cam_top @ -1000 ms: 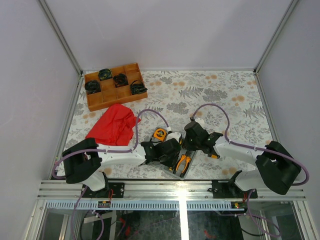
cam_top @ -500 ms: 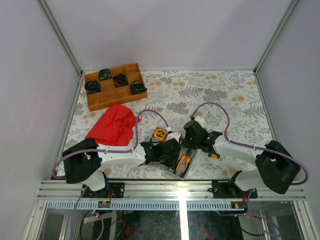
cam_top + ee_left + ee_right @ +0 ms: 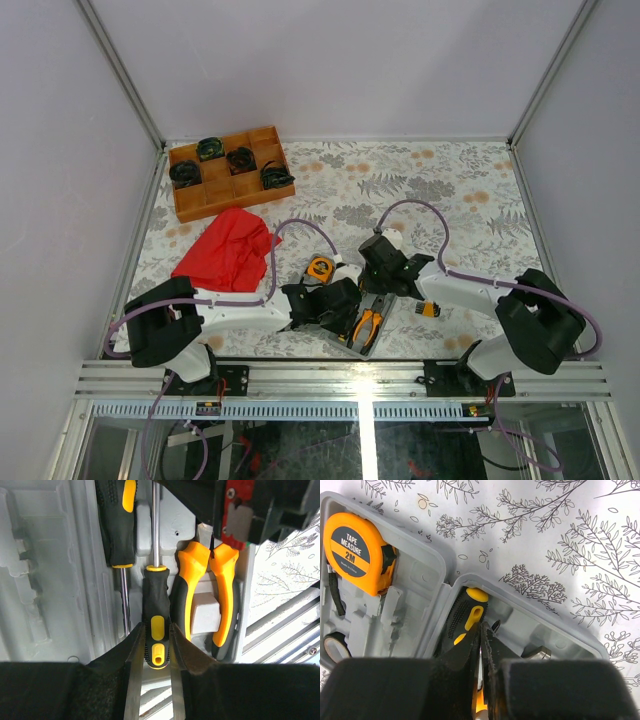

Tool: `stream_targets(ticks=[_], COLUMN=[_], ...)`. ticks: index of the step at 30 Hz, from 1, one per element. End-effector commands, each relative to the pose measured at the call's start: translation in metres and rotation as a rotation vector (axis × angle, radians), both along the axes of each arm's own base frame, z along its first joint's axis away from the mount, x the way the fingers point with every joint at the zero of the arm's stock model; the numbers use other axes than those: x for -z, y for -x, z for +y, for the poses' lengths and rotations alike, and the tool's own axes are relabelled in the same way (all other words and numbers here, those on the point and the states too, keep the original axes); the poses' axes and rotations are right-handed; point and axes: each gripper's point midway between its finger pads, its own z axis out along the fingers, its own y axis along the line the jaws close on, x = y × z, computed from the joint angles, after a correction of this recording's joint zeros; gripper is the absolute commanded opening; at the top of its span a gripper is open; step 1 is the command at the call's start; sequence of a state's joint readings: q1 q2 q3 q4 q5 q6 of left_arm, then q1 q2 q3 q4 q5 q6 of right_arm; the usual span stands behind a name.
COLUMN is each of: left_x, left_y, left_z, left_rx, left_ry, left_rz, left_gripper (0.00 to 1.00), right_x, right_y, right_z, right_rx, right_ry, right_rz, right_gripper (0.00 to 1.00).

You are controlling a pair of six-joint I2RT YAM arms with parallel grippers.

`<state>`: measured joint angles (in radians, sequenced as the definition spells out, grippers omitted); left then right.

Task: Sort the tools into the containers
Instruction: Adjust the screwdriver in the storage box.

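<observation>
1. l arm (image 3: 240,312) & r arm (image 3: 465,290): white links w/ black joints.
2. 1 big black blocky housing (image 3: 158,322) per arm, nr the base.
3. 1 lilac cable (image 3: 298,221) per arm, looping off the links.
4. fingers (image 3: 134,680): thin, grey inner faces; matte black bulk behind, slightly textured.

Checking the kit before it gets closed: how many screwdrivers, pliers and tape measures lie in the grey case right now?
Screwdrivers: 2
Pliers: 1
Tape measure: 1
Total: 4
</observation>
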<state>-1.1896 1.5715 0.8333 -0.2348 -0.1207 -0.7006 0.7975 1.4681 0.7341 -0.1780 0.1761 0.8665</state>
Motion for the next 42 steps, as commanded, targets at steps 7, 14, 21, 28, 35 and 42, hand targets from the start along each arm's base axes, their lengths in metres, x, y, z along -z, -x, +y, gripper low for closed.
stream_targets(ticks=[7,14,21,28,35,42], left_x=[0.046,0.046,0.048,0.048,0.047,0.047], left_y=[0.031,0.032,0.032,0.032,0.032,0.033], left_z=[0.046,0.045,0.044,0.042,0.041,0.043], left_rx=[0.037,0.037,0.038,0.04,0.039,0.041], left_ry=[-0.203,-0.202,-0.204,-0.202,-0.198,-0.199], left_rz=[0.106,0.108,0.111,0.112,0.113,0.113], left_gripper=[0.01,0.0,0.0,0.0,0.0,0.0], right_x=[0.008,0.015,-0.023,-0.037,-0.025,-0.015], right_y=[0.001,0.003,-0.01,-0.011,-0.009,-0.007], right_z=[-0.01,-0.013,-0.003,-0.014,-0.009,-0.007], right_rx=[-0.007,-0.016,0.006,0.05,0.034,0.021], right_ry=[0.089,0.129,-0.007,0.002,0.01,0.023], right_rz=[0.025,0.056,-0.088,-0.127,-0.086,-0.056], right_gripper=[0.0,0.0,0.03,0.06,0.08,0.09])
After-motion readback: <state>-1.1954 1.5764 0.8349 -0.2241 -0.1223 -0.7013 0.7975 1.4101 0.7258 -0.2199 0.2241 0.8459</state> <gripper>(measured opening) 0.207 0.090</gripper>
